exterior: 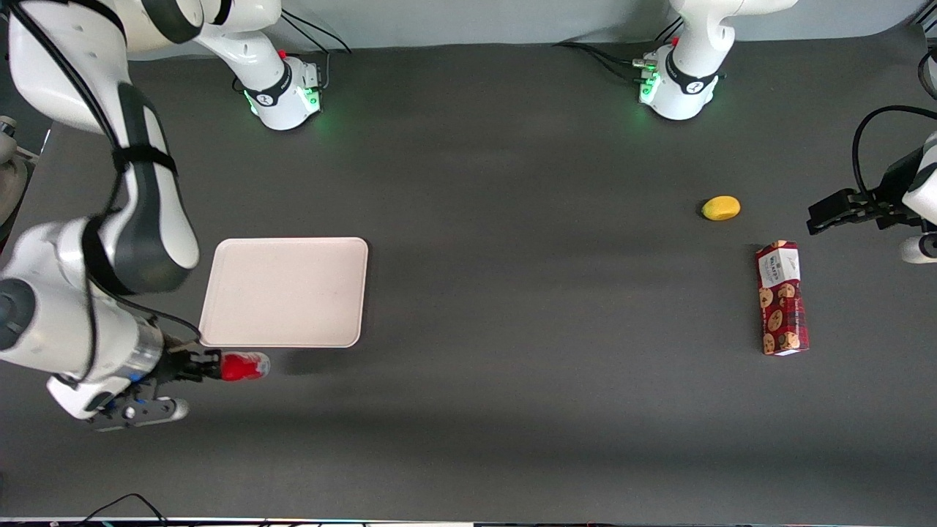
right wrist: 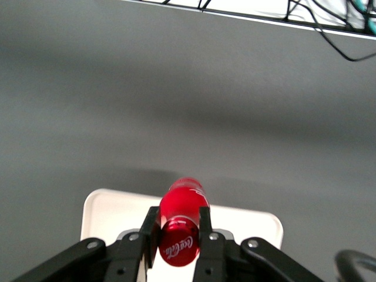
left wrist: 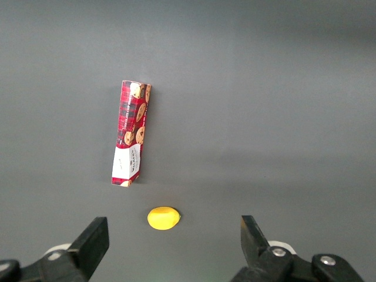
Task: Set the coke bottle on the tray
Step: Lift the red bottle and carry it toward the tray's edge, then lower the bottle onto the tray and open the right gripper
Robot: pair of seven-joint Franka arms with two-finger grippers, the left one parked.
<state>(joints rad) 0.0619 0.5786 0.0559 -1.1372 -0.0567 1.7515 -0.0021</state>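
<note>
The small red coke bottle (exterior: 244,366) is held upright in my right gripper (exterior: 208,366), whose fingers are shut on its cap end. It hangs just off the tray's edge nearest the front camera. In the right wrist view the bottle (right wrist: 183,220) sits between the two black fingers (right wrist: 150,230), its cap with the white logo facing the camera. The cream-white tray (exterior: 285,291) lies flat with nothing on it, and also shows in the right wrist view (right wrist: 111,208) under the gripper (right wrist: 178,226).
A red patterned cookie box (exterior: 782,298) and a yellow lemon (exterior: 721,208) lie toward the parked arm's end of the table; both show in the left wrist view, box (left wrist: 130,133), lemon (left wrist: 163,218). Cables run along the table's front edge (right wrist: 317,23).
</note>
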